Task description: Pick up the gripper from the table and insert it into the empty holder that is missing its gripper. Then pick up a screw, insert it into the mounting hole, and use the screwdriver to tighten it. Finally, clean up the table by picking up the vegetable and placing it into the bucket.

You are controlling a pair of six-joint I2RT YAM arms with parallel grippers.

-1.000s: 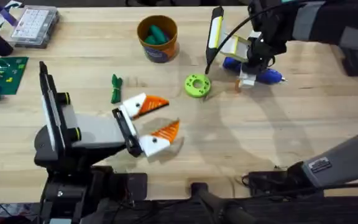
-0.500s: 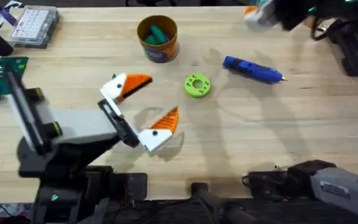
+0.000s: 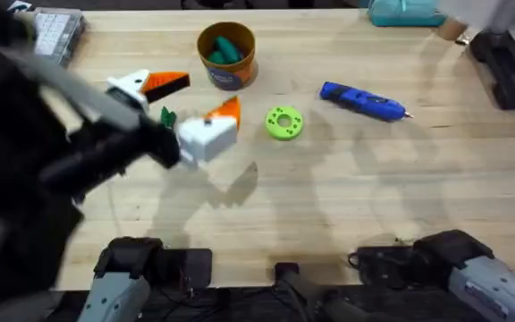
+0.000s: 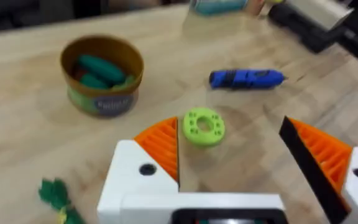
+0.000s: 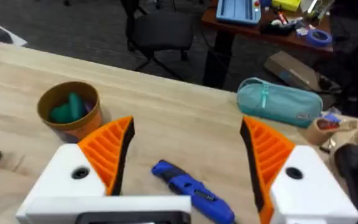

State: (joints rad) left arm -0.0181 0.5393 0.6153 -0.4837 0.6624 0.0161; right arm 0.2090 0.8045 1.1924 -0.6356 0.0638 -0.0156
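The left gripper [image 3: 181, 103] stood wide open over the table [image 3: 347, 206], holding nothing, its white fingers with orange pads [image 3: 164, 84] spread apart just left of the bucket [image 3: 226, 55]. The vegetable [image 3: 166, 116] lay on the table between those fingers in the overhead view, partly hidden by the arm; whether a finger touched it could not be told. In the left wrist view the vegetable [image 4: 58, 198] sat off to one side of the near finger, clear of the gap. The bucket [image 4: 102, 74] stood upright with green pieces inside. A lime-green ring [image 3: 284, 122] lay flat right of the left gripper, between bucket and screwdriver [image 3: 363, 100]. The screwdriver lay on its side well right of the ring, tip pointing right. The right gripper [image 5: 185, 152] was also wide open and empty, raised above the table with the screwdriver [image 5: 188, 191] lying below the gap between its fingers, untouched. A teal pouch [image 3: 402, 12] rested at the table's far edge, and a clear parts box [image 3: 56, 27] at the far left corner.
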